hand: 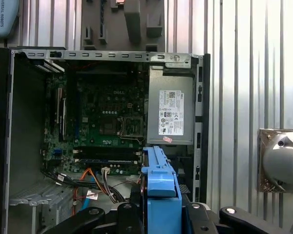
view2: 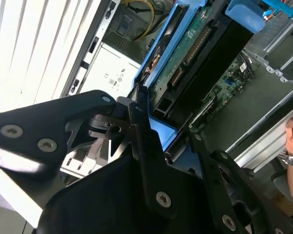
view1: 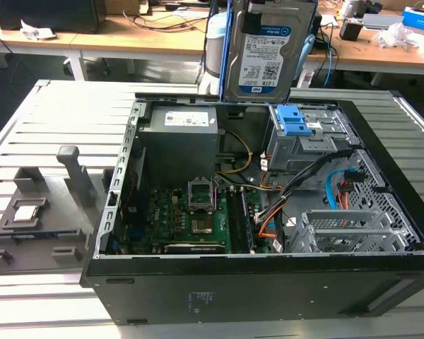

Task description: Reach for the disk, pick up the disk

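Disk (view1: 268, 53) hangs upright above the case (view1: 381, 233), clamped in the hand (view2: 158, 131).

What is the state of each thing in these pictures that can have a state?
disk: lifted above the case, held upright, label facing the exterior view.
claw: shut on the disk's blue bracket, seen in both wrist views.
computer case: lying on its side, side panel off, inside open.
drive cage: in the case, blue latches on top.
processor socket: open, without cooler.
small chip: resting in the grey tray beside the case.
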You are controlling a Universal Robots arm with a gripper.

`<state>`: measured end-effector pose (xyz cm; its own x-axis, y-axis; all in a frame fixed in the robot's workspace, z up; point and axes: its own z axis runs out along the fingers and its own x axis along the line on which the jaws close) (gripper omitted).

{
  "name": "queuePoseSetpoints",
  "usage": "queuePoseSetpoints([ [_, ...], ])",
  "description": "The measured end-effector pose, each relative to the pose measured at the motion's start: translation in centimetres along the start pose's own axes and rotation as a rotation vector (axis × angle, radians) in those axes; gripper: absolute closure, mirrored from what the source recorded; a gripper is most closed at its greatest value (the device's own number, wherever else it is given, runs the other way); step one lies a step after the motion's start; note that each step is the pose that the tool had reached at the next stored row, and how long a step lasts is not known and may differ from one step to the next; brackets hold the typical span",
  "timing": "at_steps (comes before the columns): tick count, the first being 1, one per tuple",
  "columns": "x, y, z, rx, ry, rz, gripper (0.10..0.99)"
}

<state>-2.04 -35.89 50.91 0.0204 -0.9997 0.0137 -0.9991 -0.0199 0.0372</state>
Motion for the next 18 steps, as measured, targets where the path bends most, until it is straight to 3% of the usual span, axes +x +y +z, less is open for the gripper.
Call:
queuePoseSetpoints([
  [3,1.42,0.03,0.03,0.000,-0.0024,0.000,0.718],
  [9,2.99,0.06,0.14,0.000,-0.0024,0.000,0.718],
  [13,5.27,0.09,0.52,0.000,-0.0024,0.000,0.718],
  [15,5.80,0.09,0.66,0.000,-0.0025,0.000,0.718],
  [18,7.44,0.11,1.13,0.000,-0.0024,0.000,0.718],
])
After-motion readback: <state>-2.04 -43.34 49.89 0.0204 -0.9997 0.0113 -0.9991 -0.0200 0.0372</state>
